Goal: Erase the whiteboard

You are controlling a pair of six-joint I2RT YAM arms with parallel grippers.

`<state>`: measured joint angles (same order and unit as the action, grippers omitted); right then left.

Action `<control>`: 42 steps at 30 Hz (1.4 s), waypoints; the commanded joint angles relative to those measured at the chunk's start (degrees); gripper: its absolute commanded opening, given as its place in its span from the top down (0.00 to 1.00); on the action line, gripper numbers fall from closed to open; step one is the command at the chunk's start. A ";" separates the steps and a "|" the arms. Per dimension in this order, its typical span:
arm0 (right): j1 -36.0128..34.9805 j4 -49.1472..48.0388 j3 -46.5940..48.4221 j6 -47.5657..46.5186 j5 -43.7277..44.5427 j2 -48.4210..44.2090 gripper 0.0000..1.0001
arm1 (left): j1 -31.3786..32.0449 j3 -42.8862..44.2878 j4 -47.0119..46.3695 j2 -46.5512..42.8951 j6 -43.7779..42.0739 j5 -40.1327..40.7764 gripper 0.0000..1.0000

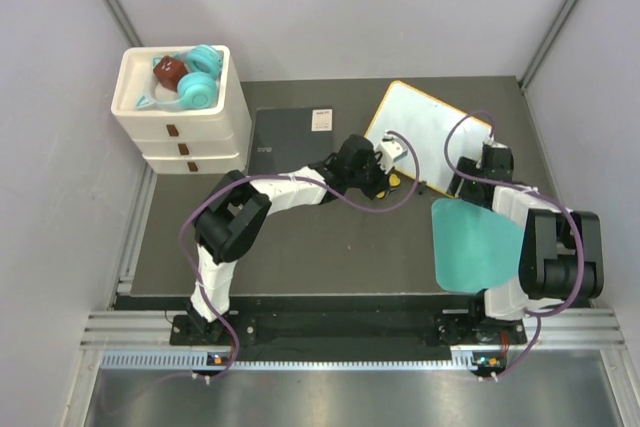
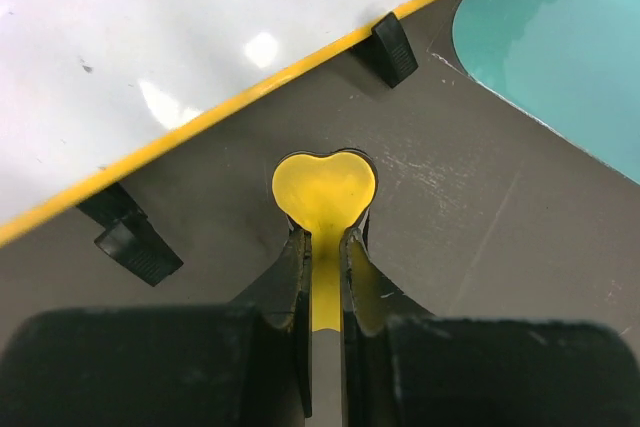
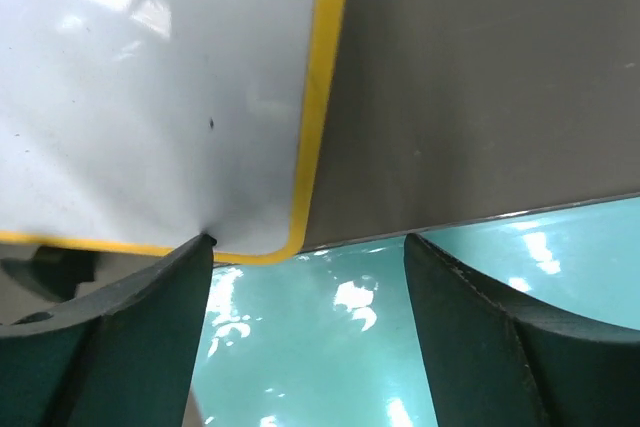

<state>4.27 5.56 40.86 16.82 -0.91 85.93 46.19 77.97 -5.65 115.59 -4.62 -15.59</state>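
Observation:
The whiteboard (image 1: 425, 130) lies tilted at the back right of the table, white with a yellow rim; its surface looks almost bare, with a tiny dark speck (image 3: 211, 125). My left gripper (image 1: 395, 179) is shut on a yellow heart-shaped piece (image 2: 323, 187), held just off the board's near edge (image 2: 150, 37), between two of its black feet (image 2: 393, 47). My right gripper (image 1: 478, 169) is open over the board's near right corner (image 3: 150, 97). Its left fingertip (image 3: 195, 257) touches the board by that corner.
A teal mat (image 1: 475, 242) lies at the right front, under the right gripper, and shows in the left wrist view (image 2: 560, 47). A dark grey pad with a white label (image 1: 290, 137) lies left of the board. White stacked drawers (image 1: 185, 132) with a bin of toys stand at the back left.

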 commanded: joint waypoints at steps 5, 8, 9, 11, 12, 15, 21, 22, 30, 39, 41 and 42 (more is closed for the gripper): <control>-0.49 5.16 -3.42 -1.53 7.59 -3.82 0.21 | 0.04 -0.98 -2.00 -3.35 -0.47 0.30 1.00; -0.67 4.11 -5.17 -1.09 7.50 -8.65 0.20 | 0.04 -0.98 -2.00 -3.53 -0.47 1.18 1.00; -0.67 3.06 -6.22 -1.00 7.50 -9.72 0.19 | 0.04 -0.81 -1.91 -3.44 -0.56 1.53 1.00; -0.67 2.44 -6.93 -0.91 7.06 -11.39 0.18 | 0.04 -0.89 -1.73 -3.35 -0.74 1.97 1.00; -0.67 1.74 -7.28 -1.00 6.71 -12.36 0.17 | 0.04 -0.89 -1.73 -3.44 -0.74 1.97 1.00; -0.67 1.47 -7.55 -1.09 6.09 -13.24 0.17 | -0.05 -0.98 -1.38 -3.62 -0.83 2.76 1.00; -0.67 0.85 -8.86 -0.73 6.00 -15.88 0.16 | -0.05 -0.54 -1.38 -3.62 -0.39 6.09 1.00; -0.67 0.77 -9.04 -0.56 6.09 -16.66 0.16 | -0.14 -0.19 -1.38 -3.62 -0.30 6.54 1.00; -0.67 0.85 -10.01 0.06 5.39 -25.10 0.13 | -0.32 -0.36 -0.77 -4.76 1.02 5.49 1.00; -0.67 4.98 -3.25 -2.14 -3.14 -30.56 0.01 | -0.32 -5.29 -2.08 -10.03 1.81 6.10 1.00; -0.58 6.12 -1.67 -2.40 -2.79 -29.95 0.01 | -0.32 -5.38 -1.74 -10.82 2.16 6.63 1.00; -0.41 6.39 -1.23 -2.40 -2.78 -29.16 0.01 | -0.32 -5.38 -1.65 -11.00 2.25 6.98 1.00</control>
<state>4.10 10.57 34.85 15.77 -1.93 55.86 46.06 73.19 -5.19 108.64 -3.62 -9.52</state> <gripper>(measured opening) 0.987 0.105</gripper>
